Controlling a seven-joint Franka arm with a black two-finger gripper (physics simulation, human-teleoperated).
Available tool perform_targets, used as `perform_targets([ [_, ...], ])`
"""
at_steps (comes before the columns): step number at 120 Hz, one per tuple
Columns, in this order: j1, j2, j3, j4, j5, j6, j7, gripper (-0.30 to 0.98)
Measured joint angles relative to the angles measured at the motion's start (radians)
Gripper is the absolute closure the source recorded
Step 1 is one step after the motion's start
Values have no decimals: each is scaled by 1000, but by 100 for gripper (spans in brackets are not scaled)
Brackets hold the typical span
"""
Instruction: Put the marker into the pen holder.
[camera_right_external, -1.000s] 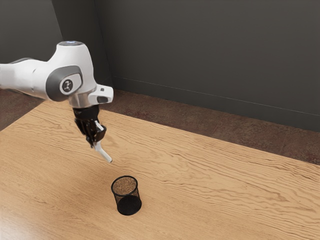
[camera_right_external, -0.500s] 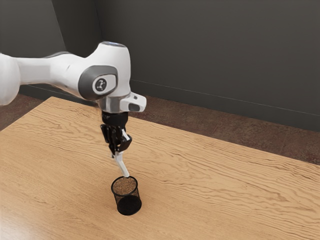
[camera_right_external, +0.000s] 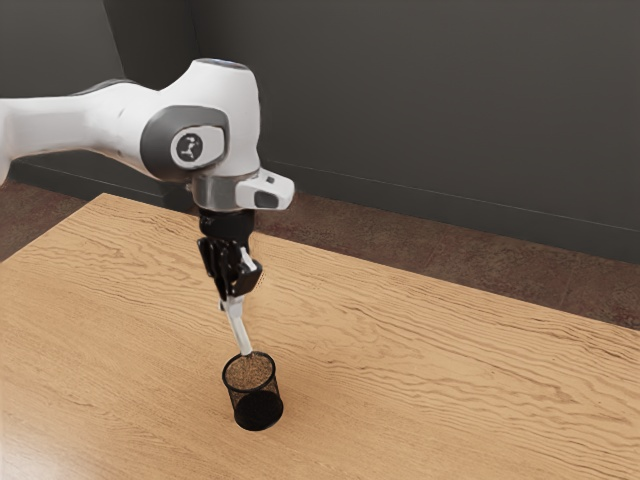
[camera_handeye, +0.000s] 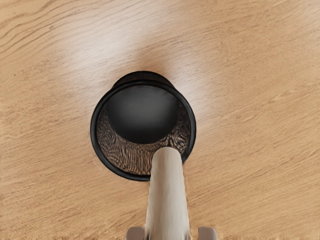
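Marker (camera_right_external: 238, 330) clasped by pincer (camera_right_external: 231, 298), tip at rim of pen holder (camera_right_external: 258, 406), round logo (camera_right_external: 189, 148) on arm (camera_right_external: 228, 105).

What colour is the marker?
Whitish, a pale off-white; the marker shows best in the exterior view.

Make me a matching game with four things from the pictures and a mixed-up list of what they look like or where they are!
1. marker
2. pen holder
3. table
4. wall

A. light brown wood
B. dark grey, beyond the wood
C. pale, held in the gripper
D. black, round rim, standing upright

Right pairs: 1-C, 2-D, 3-A, 4-B
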Motion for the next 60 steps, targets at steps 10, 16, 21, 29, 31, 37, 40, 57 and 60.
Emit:
perform_targets([
  [10, 29, -11, -1, -5, 0, -28, -8, 76],
  [16, 39, -12, -2, -7, 1, -41, -12, 76],
  [21, 40, -9, -2, -8, 1, -50, -16, 76],
  [29, 32, 5, -2, -8, 1, -60, -21, 76],
  [31, 30, 10, -2, -8, 1, -62, -23, 76],
  [37, 23, 29, -1, -5, 0, -64, -26, 76],
  [40, 18, 36, 0, -4, -1, -65, -28, 76],
  [57, -13, 55, 7, 0, -4, -67, -37, 76],
  [60, -20, 57, 11, 0, -5, -67, -38, 76],
])
